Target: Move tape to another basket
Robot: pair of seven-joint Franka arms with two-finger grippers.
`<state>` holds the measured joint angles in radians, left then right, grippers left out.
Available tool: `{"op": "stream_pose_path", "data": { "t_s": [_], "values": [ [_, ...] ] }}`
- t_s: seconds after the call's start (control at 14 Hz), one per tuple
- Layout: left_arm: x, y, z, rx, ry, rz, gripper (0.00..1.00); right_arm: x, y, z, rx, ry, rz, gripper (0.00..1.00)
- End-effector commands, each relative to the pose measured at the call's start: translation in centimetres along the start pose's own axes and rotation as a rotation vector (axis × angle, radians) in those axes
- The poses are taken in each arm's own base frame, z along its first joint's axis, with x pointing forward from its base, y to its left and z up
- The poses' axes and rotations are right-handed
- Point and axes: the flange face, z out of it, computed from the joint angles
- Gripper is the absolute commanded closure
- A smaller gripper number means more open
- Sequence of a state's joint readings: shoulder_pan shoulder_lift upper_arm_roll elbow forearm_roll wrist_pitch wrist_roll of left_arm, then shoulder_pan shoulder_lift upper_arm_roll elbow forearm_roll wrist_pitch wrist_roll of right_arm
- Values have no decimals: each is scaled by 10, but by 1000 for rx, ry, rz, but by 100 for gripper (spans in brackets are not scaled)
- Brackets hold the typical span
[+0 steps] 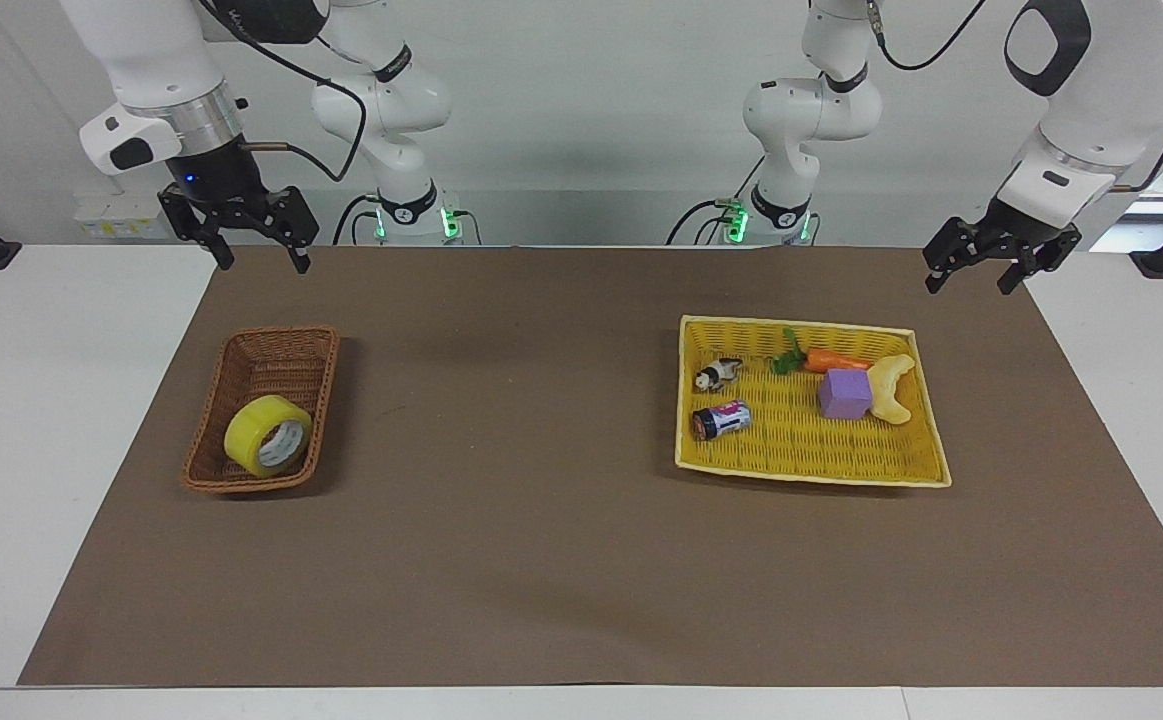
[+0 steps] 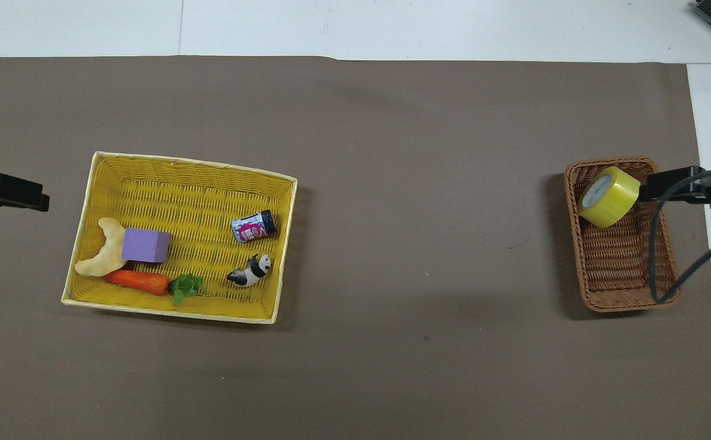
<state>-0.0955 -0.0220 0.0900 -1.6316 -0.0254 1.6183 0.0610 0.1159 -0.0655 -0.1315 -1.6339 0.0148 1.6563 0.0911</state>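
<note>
Wide roll of translucent yellow packing tape [image 1: 267,435], lower left of the frame: glossy plastic film, white inner core. Small deep dark brown wicker basket [image 1: 291,347] around it: rough woven cane, matt. Flat bright yellow woven tray [image 1: 811,470], right of centre: coarse weave, slight sheen. Brown table cover [image 1: 541,540]: matt, smooth, paper-like. Purple cube [image 1: 845,393] in the tray: matt, foam-like. Small black-and-pink battery [image 1: 722,420]: glossy wrap.
</note>
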Motion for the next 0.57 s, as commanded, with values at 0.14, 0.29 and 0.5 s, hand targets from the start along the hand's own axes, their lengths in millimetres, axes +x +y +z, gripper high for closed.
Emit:
{"op": "stream_pose_path", "data": {
  "t_s": [0.14,0.29,0.5],
  "values": [
    [-3,0,-4,-9,-5,-4,0,-10,2,-10,-5,1,26,0],
    [-3,-1,-4,-9,-5,-5,0,-20,0,-17,-18,-36,16,0],
    [-3,0,-4,-9,-5,-4,0,-30,-1,-24,-18,-55,12,0]
  ]
}}
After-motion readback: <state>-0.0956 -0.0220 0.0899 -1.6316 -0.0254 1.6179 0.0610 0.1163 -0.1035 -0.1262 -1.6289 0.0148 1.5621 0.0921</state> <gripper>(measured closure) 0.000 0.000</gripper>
